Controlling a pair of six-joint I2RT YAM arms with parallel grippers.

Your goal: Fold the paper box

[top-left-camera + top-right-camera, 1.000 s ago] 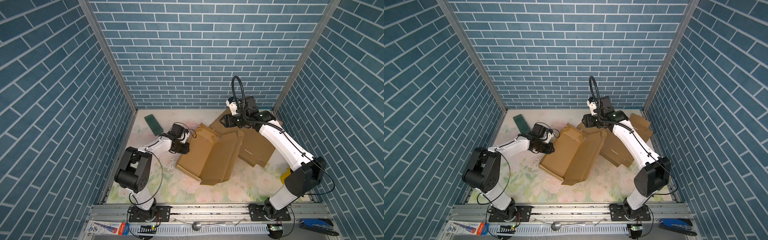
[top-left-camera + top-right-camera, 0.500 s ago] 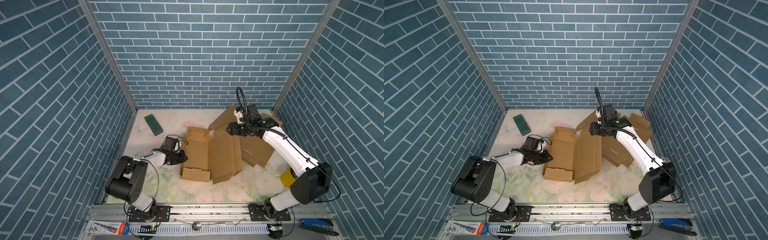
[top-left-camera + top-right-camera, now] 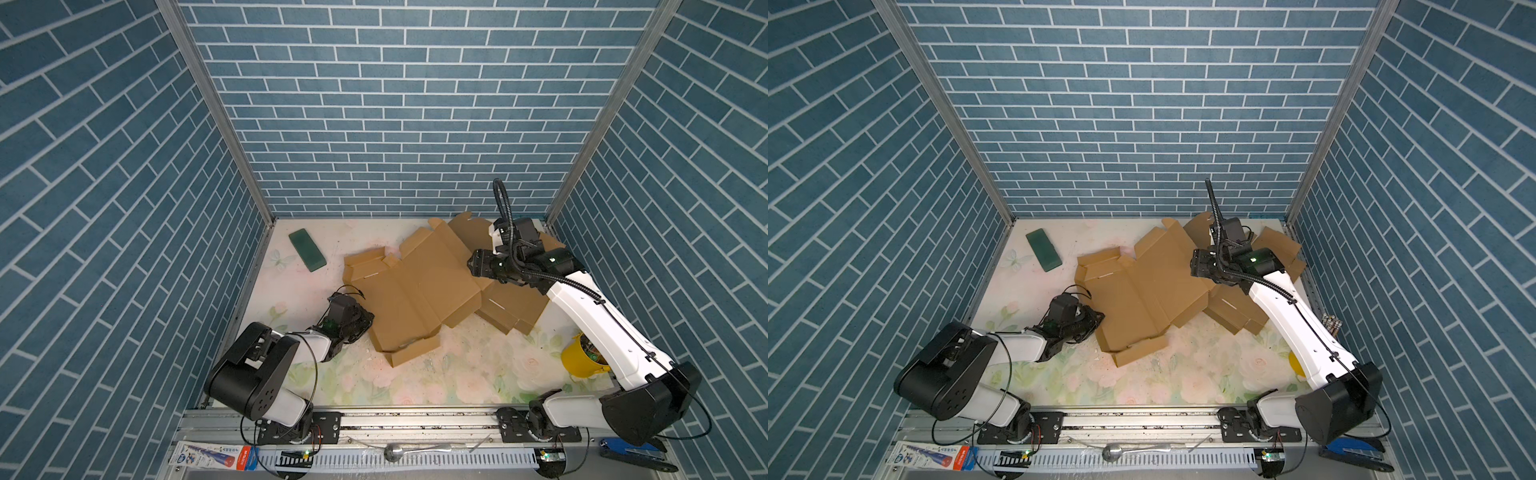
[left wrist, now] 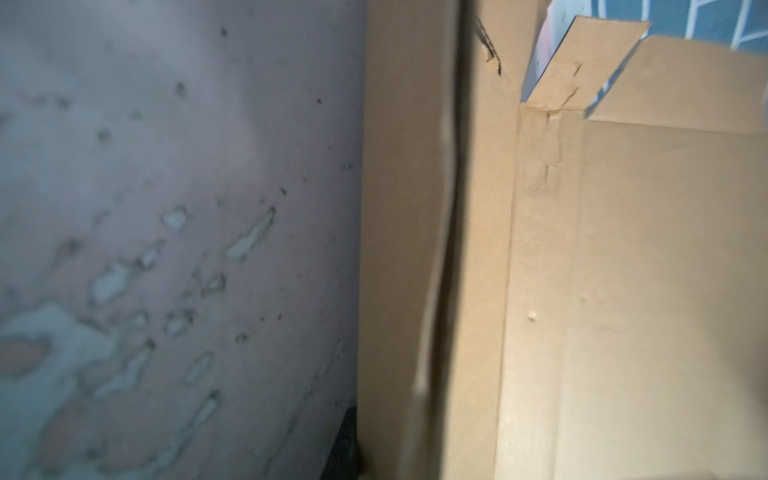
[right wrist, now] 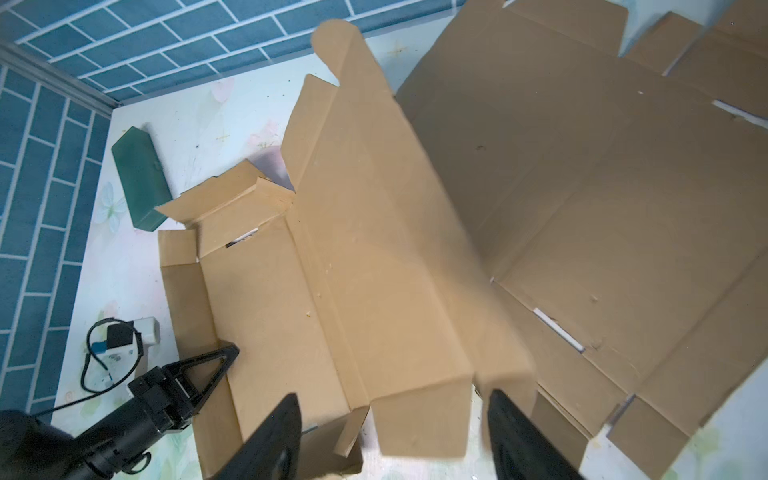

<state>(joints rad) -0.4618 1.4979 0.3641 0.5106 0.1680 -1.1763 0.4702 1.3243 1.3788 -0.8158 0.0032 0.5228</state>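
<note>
The paper box (image 3: pixel 415 299) (image 3: pixel 1142 301) is a brown cardboard blank lying mostly unfolded in the middle of the floor. A few flaps stand up at its back left. My left gripper (image 3: pixel 366 321) (image 3: pixel 1097 318) is low at the box's left edge and shut on the side flap there. In the left wrist view that flap's edge (image 4: pixel 415 249) runs straight into the jaws, and only a dark sliver of a finger (image 4: pixel 347 444) shows. My right gripper (image 3: pixel 471 264) (image 3: pixel 1194 264) (image 5: pixel 392 399) hovers over the box's right end, open, its fingers (image 5: pixel 278 436) wide apart and empty.
A second cardboard blank (image 3: pixel 513 309) (image 3: pixel 1239 313) lies under the box's right side and under my right arm. A dark green block (image 3: pixel 307 249) (image 3: pixel 1043 250) (image 5: pixel 139 183) lies at the back left. A yellow cup (image 3: pixel 579 359) stands at the right wall.
The box, held up half-folded a second ago, has dropped flatter and swung round. My left gripper has pulled its edge toward the front. My right gripper has stayed open and moved right and toward the front.
</note>
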